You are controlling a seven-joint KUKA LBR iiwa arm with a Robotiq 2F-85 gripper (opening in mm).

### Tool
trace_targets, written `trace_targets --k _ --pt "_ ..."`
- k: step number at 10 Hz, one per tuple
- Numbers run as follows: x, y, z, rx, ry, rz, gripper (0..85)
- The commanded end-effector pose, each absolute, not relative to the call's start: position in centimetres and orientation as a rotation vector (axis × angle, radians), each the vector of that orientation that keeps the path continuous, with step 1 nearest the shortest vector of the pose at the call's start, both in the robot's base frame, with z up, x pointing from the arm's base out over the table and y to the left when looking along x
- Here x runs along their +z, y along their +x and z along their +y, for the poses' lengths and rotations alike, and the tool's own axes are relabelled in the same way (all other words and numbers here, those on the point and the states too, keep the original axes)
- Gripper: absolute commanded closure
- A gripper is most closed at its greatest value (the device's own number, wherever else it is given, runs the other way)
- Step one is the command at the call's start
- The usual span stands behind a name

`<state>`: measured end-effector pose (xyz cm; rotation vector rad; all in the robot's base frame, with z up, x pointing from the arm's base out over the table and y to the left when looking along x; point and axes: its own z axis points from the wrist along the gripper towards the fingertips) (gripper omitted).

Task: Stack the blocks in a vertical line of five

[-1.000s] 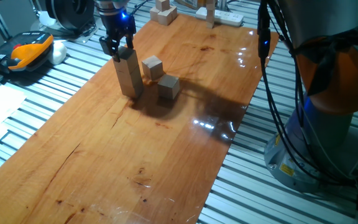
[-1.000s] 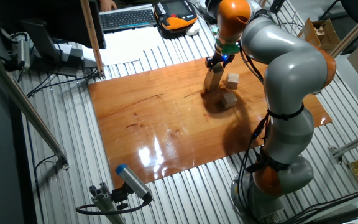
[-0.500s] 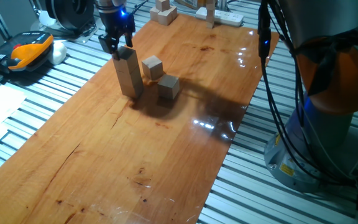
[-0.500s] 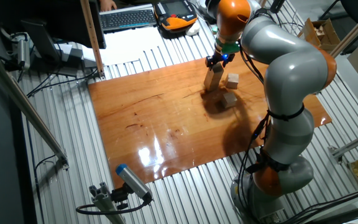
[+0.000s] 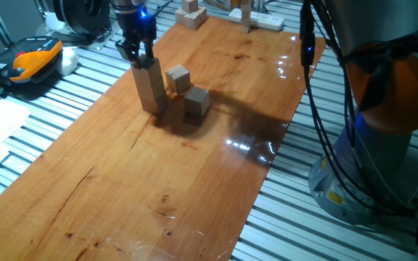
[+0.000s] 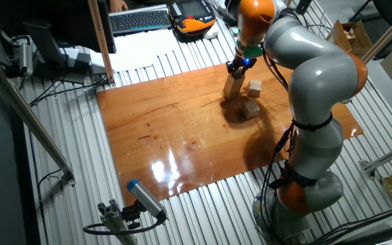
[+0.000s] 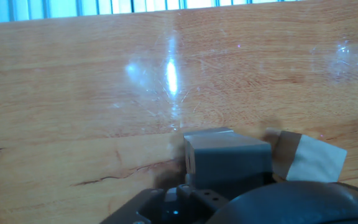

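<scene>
A big robot arm (image 6: 312,75) reaches over a shiny brown wooden board (image 5: 158,167) that lies on a table made of metal slats (image 5: 71,80). On the board stands a short tower of blocks (image 5: 149,88), light tan cubes set one on top of another. I cannot count for sure how many cubes are in it, but it looks about three tall. In the other fixed view the same tower (image 6: 234,85) leans a tiny bit. The gripper (image 5: 138,55) is right at the top of the tower, with a small blue light glowing just above it. Its two dark fingers (image 5: 130,52) sit at the sides of the top cube, but I cannot tell if they are squeezing it or have let go. Just beside the tower, two more cubes rest on the board. One loose block (image 5: 178,78) sits a little farther back, and the other loose block (image 5: 197,101) sits nearer the front, close to it. In the hand view, a grey blocky shape (image 7: 227,158) fills the bottom middle, with a pale cube (image 7: 309,158) showing just to its right on the wood. At the far end of the board lie a white power strip (image 5: 263,19) and some more wooden pieces (image 5: 191,13). An orange and black handset (image 5: 27,58) lies on the table off to one side.
</scene>
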<state>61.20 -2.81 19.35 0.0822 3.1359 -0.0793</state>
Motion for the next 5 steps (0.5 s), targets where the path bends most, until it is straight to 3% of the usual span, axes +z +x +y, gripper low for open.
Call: trace_targets --k 1,5 --pt "19.36 61.20 -2.78 -0.096 0.091 3.136 17.0" --pt "19.39 61.16 -2.69 -0.097 0.134 3.107 17.0"
